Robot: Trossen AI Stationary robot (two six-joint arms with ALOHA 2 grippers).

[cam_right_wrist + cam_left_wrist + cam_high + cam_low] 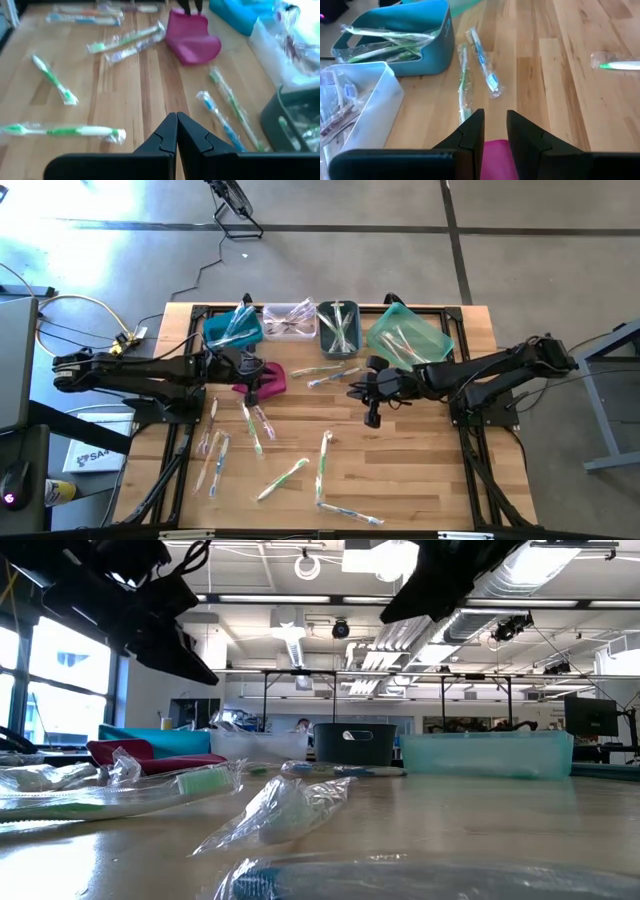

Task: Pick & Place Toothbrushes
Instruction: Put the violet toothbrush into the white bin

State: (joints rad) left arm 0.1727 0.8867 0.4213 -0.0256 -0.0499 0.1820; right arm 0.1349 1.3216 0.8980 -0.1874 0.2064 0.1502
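Several wrapped toothbrushes (283, 478) lie flat and scattered on the wooden table, two of them, green (463, 82) and blue (484, 62), just ahead of my left gripper. More toothbrushes fill the bins at the far edge. My left gripper (253, 395) is at the table's left-centre, slightly open above a magenta pouch (274, 378). My right gripper (373, 418) hovers shut and empty above the table's centre-right, with a green-and-white toothbrush (62, 131) below and to its side. My left gripper hovers clear above the magenta pouch, coming slanted down from the table's left. The pouch (195, 40) spreads out beyond the fingers, low over the wood. Whether it rests there I cannot tell.
Along the far edge stand a blue bin (232, 330), a clear bin (290, 320), a dark grey bin (338, 326) and a tilted teal bin (408, 335). Bare wood lies between the two grippers and near the right edge.
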